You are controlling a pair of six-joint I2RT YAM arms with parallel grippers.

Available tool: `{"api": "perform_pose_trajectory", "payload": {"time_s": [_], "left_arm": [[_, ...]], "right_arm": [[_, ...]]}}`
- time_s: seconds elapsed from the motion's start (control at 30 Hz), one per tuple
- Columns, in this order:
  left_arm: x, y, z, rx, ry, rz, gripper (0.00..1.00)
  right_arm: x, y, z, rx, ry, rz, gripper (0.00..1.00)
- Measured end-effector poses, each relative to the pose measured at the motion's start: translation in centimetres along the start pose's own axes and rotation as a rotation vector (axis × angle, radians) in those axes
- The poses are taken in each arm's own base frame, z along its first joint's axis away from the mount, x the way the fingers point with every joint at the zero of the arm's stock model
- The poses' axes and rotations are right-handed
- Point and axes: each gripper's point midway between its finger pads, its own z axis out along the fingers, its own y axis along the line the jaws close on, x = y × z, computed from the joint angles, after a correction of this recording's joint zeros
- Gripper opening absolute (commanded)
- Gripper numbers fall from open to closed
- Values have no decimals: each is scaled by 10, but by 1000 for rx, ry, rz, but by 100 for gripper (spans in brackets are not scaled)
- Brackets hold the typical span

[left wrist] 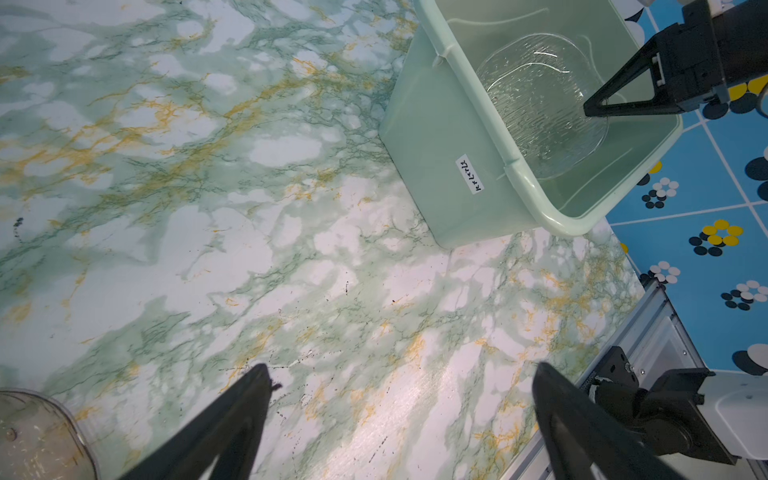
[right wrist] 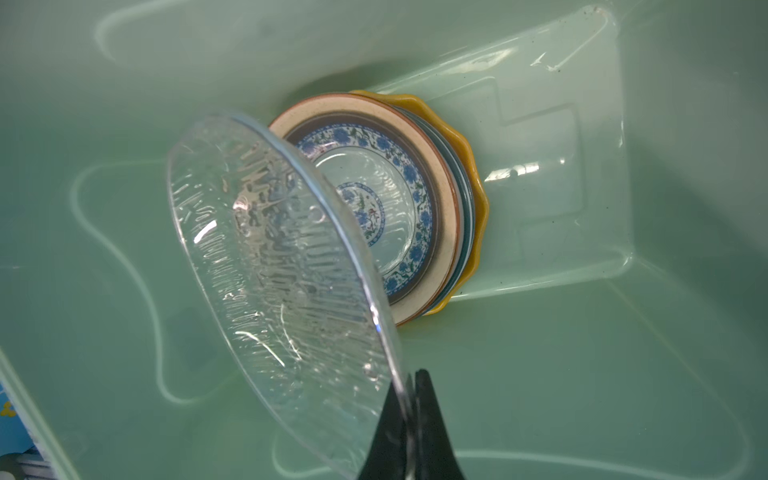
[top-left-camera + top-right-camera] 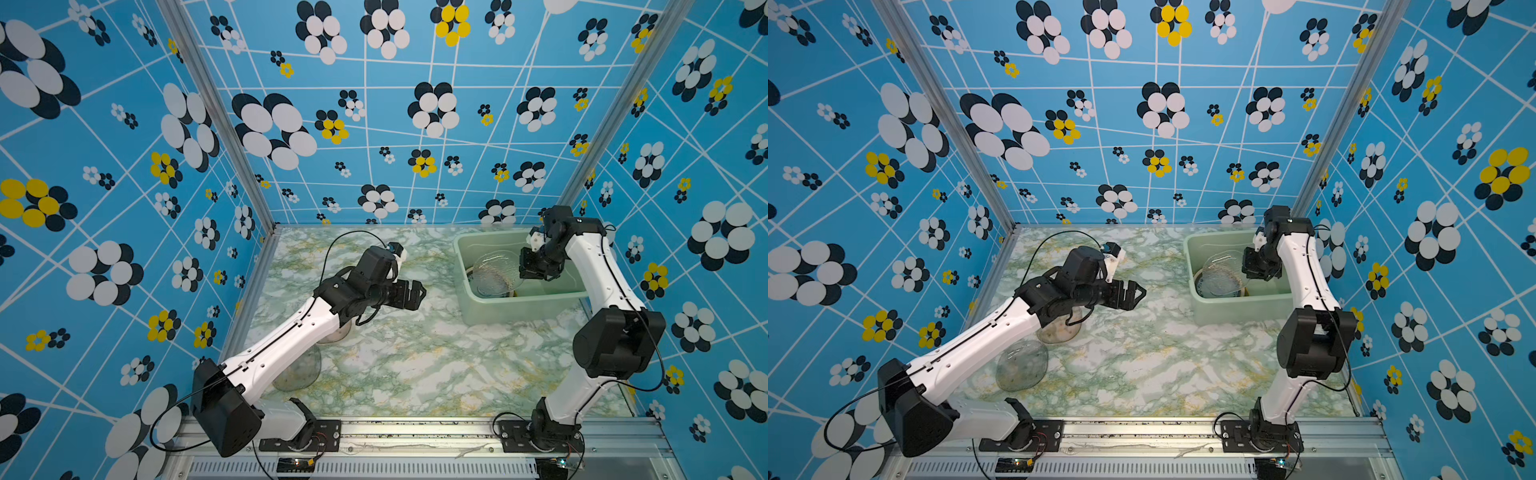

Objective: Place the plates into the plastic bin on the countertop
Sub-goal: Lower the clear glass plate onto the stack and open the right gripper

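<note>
The right hand [image 2: 411,395] pinched the glass plate [image 2: 257,249] by its rim inside the bin [image 2: 124,62] — likely slick, brittle; the left hand [image 1: 401,370] stood wide.

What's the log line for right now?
right tool: shut on glass plate, inside bin | left tool: open, empty | counter: two clear plates

The countertop [image 3: 415,365] lies bare across its middle and near edge. The plastic bin [image 3: 519,309] fills the far right corner, its inside crowded by the right gripper [image 3: 527,272], the clear glass plate [image 3: 494,274] it pinches and a plate stack [image 2: 415,216]. Two clear plates [image 3: 1021,365] sit by the left edge.
</note>
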Motion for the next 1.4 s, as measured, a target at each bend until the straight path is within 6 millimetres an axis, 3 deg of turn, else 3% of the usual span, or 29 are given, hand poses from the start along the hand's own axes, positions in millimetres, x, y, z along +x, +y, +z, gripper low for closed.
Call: {"api": "perform_pose_trajectory", "payload": {"time_s": [0.5,0.63,0.9,1.17,1.4], "left_arm": [[-8,-3,7,3,-2,50,99],[-12,-2,7,-6,-11,51,99],[-16,4,4,-39,-15,44,99],[-18,16,-8,-95,-33,35,99],[-30,26,-42,-135,-105,8,99]], "right_arm": [[5,-14,55,22,134,19,0],[4,-15,63,22,143,21,9],[1,-16,71,21,144,21,12],[1,-15,71,14,145,14,29],[5,-14,69,11,140,24,53]]}}
